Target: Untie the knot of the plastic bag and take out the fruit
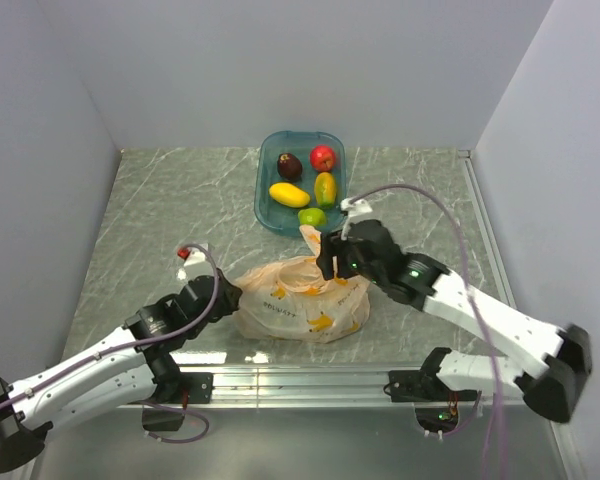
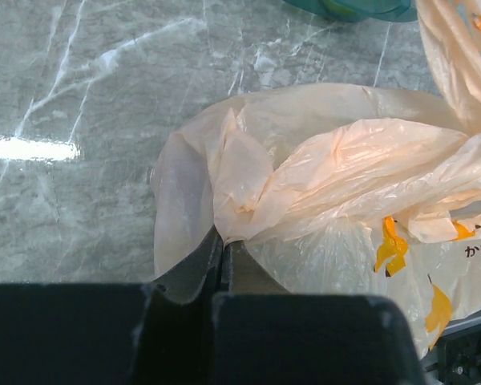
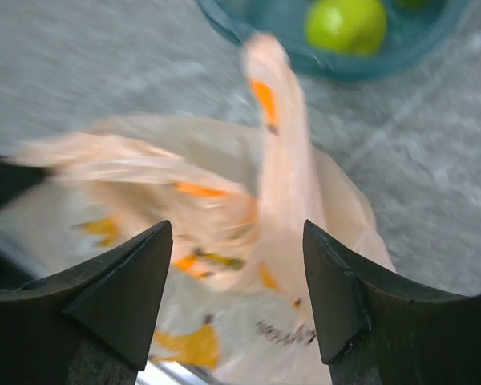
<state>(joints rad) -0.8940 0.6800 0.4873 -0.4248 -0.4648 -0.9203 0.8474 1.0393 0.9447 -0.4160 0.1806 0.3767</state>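
The right gripper hangs over the plastic bag with its jaws wide apart and nothing in them; one handle loop stands up between the two fingers, nearer the right one, and seems to touch neither; the view is blurred, so a closing pinch could miss the thin strip or catch only its edge, which would slide out under a pull. The left gripper is clamped tight on a fold at the bag's left side; that film is thin, and a hard tug from the other arm against this anchor could stretch or tear it rather than loosen anything. I cannot tell whether the knot is undone, nor whether anything remains inside, since the yellow-orange patches are print on the plastic; pulling the wrong strand could draw a tie tighter. The bag lies close to the near edge of the table, so dragging it nearer risks losing it over the rail. Several pieces of fruit sit in the blue tub just beyond, beside a lime; a swinging loop could snag its rim.
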